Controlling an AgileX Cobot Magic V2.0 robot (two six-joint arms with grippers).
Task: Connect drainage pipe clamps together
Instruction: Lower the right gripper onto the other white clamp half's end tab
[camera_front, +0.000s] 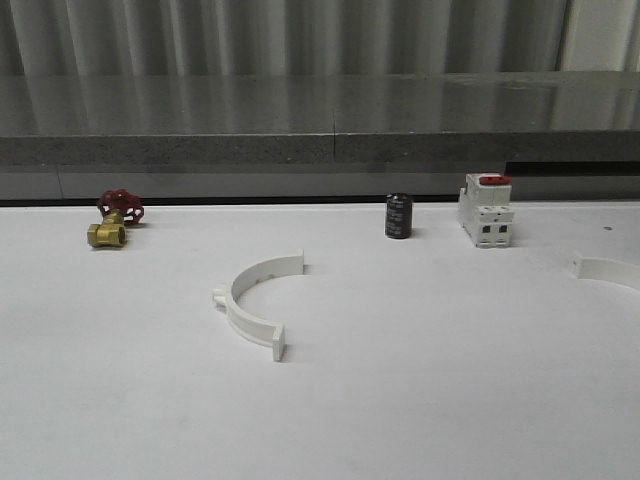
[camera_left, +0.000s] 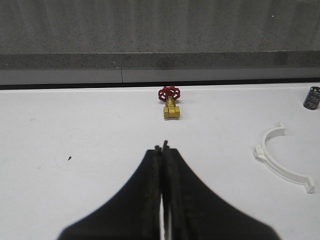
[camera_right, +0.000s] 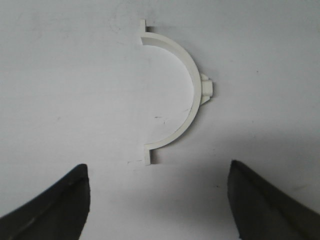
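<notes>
Two white half-ring drainage pipe clamps lie apart on the white table. One clamp (camera_front: 250, 300) lies left of centre, and the left wrist view catches it (camera_left: 280, 160) off to the side. The other clamp (camera_front: 608, 270) is cut off by the right edge of the front view. In the right wrist view a clamp (camera_right: 197, 95) lies flat just beyond my right gripper (camera_right: 157, 169), which is open with nothing between its fingers. My left gripper (camera_left: 162, 147) is shut on nothing, over bare table and pointing toward the valve.
A brass valve with a red handwheel (camera_front: 113, 220) sits at the back left, while the left wrist view has the valve (camera_left: 170, 102) at the back middle. A black cylinder (camera_front: 398, 216) and a white breaker with a red switch (camera_front: 485, 210) stand at the back. A grey ledge (camera_front: 320, 150) runs behind the table.
</notes>
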